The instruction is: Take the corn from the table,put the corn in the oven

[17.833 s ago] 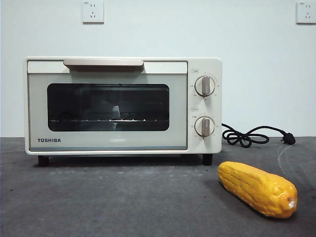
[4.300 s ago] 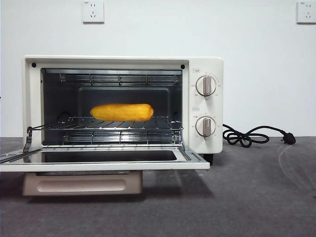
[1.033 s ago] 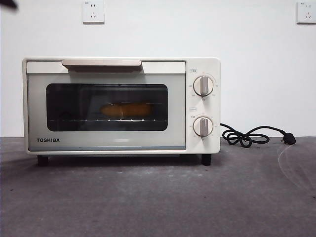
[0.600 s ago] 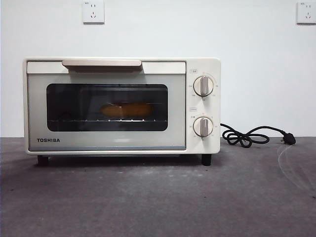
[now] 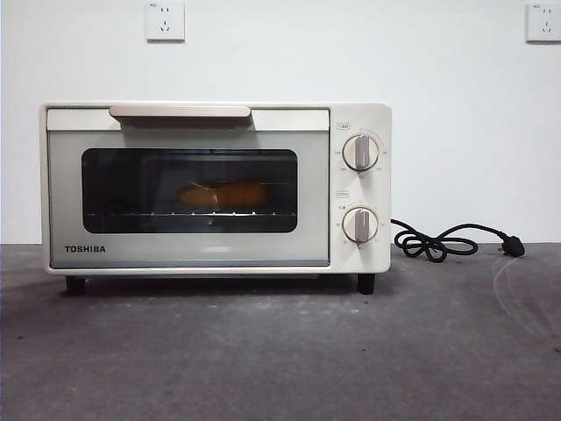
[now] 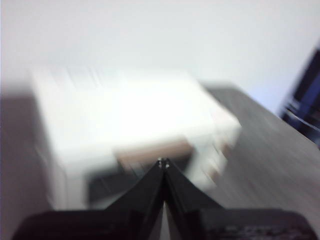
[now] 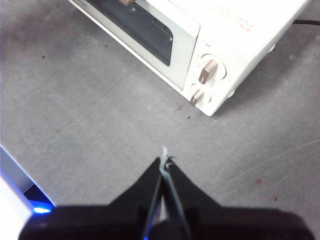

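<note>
orange behind dark glass, the corn [image 5: 224, 195] lies on the rack inside the oven [image 5: 215, 186], door shut, so the task looks done. left gripper [image 6: 163, 162] hangs in front of the oven, higher than its top, jaws together; right gripper [image 7: 165, 162], at the oven's 5 o'clock, is pressed together over the table [image 5: 280, 351], empty.

I see the corn [image 5: 223, 195] only dimly behind the dark door glass of the oven [image 5: 215, 186]; my left wrist view is all blurred.
</note>
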